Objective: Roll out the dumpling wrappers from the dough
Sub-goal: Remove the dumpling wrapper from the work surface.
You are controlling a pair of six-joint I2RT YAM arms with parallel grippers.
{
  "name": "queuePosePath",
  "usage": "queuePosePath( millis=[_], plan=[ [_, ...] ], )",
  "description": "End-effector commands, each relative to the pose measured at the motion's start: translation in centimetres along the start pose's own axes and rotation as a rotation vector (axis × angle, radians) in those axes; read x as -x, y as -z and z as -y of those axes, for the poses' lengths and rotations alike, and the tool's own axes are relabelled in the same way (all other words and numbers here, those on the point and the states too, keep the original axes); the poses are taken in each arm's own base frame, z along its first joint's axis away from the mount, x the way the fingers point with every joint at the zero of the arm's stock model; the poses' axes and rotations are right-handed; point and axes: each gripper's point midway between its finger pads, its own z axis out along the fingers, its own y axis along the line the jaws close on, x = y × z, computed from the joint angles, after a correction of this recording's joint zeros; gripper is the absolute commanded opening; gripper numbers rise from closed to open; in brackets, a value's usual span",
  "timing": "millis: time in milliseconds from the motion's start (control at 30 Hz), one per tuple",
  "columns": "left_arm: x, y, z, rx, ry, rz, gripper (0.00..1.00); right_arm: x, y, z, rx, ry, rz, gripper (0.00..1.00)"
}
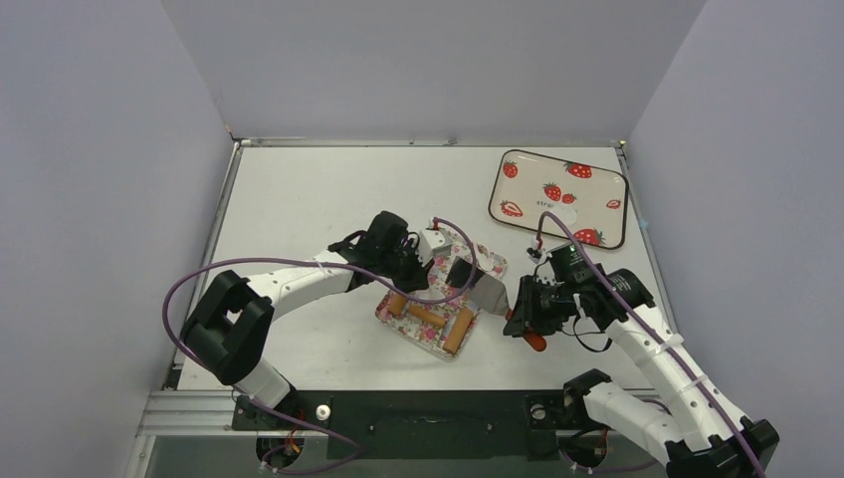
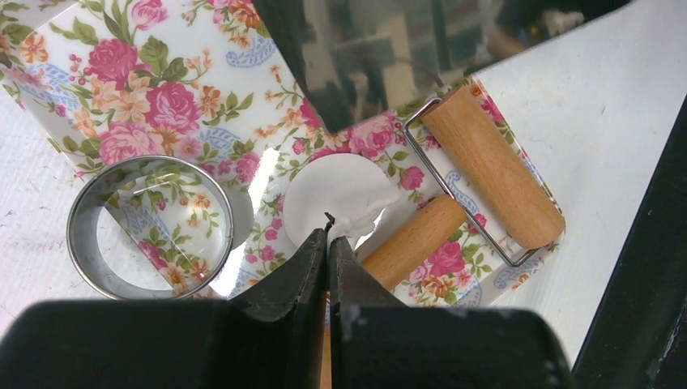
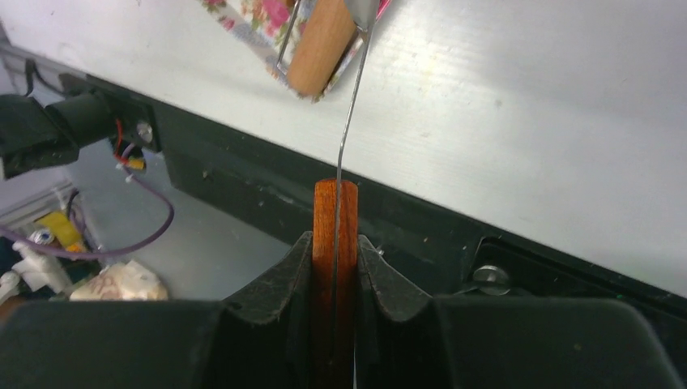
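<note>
Wrapper [image 2: 328,190] flat, round; ragged flap faces roller [image 2: 490,166].

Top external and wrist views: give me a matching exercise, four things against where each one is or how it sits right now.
Things:
1. metal ring
2. dumpling wrapper
3. spatula
4. strawberry tray

Places or states:
A. red handle clamped in the right gripper
B. far right corner of the table
C. hollow, floral tray pattern showing through its middle
D. flat on the floral tray, just ahead of the shut left gripper

Pairs: 1-C, 2-D, 3-A, 4-B
</note>
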Motion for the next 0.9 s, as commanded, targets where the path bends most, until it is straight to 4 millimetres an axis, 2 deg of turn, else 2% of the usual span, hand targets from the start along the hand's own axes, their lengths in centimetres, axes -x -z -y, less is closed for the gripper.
queuePosePath(
  millis=[0,133,333,467,567,800,867],
  plan=[
    [2.9,1.0,-0.2,0.026,-0.008,0.097,0.0,-2.7,2.0,-2.6,0.153,-0.027,-0.082,0.0],
    [3.0,1.0,-0.1,0.024,0.009,0.106,0.0,-5.7,2.6,-3.6,0.267,-0.067,-0.171,0.0],
    [3.4,1.1,-0.3,0.035,-0.002,0.119,0.0,-7.2,1.9,-3.1,0.291,-0.065,-0.245,0.0],
    [3.3,1.1,-0.1,0.028,-0.004,0.12,0.0,-6.2,0.7,-3.3,0.306,-0.059,-0.242,0.0],
    [3.3,1.2,0.0,0.027,-0.003,0.122,0.0,-4.1,-0.2,-4.5,0.342,-0.031,-0.209,0.0],
    [3.3,1.2,0.1,0.024,-0.003,0.127,0.0,-3.2,-1.8,-5.3,0.35,-0.017,-0.234,0.0],
    [3.3,1.2,0.1,0.021,-0.003,0.125,0.0,-2.3,-2.2,-5.6,0.356,-0.011,-0.211,0.0]
  ],
)
